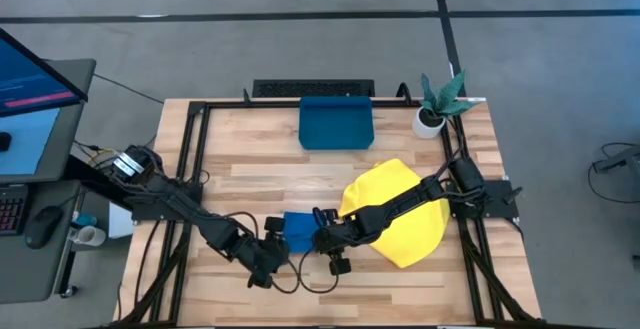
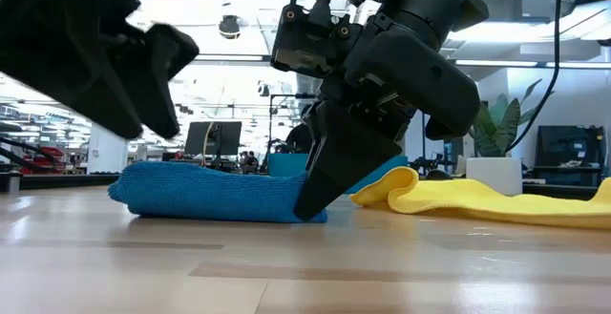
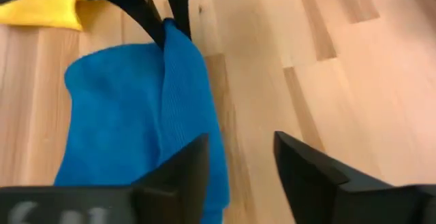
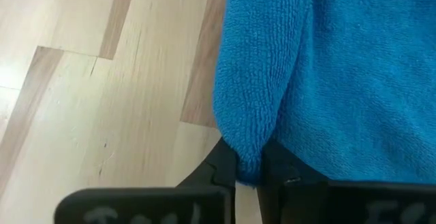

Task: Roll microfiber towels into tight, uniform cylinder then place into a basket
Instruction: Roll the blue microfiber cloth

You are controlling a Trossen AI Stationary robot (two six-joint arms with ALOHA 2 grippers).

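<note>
Where pinched, blue towel (image 4: 340,81) edge hidden.

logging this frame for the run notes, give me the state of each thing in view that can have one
blue towel: folded into a thick low bundle on the table, not in the basket
yellow towel: spread loose and rumpled on the table, unrolled
basket: upright at the table's far edge, nothing in it
right gripper: shut on the blue towel's edge fold
left gripper: open, one finger over the blue towel
potted plant: upright at the far right corner
</note>
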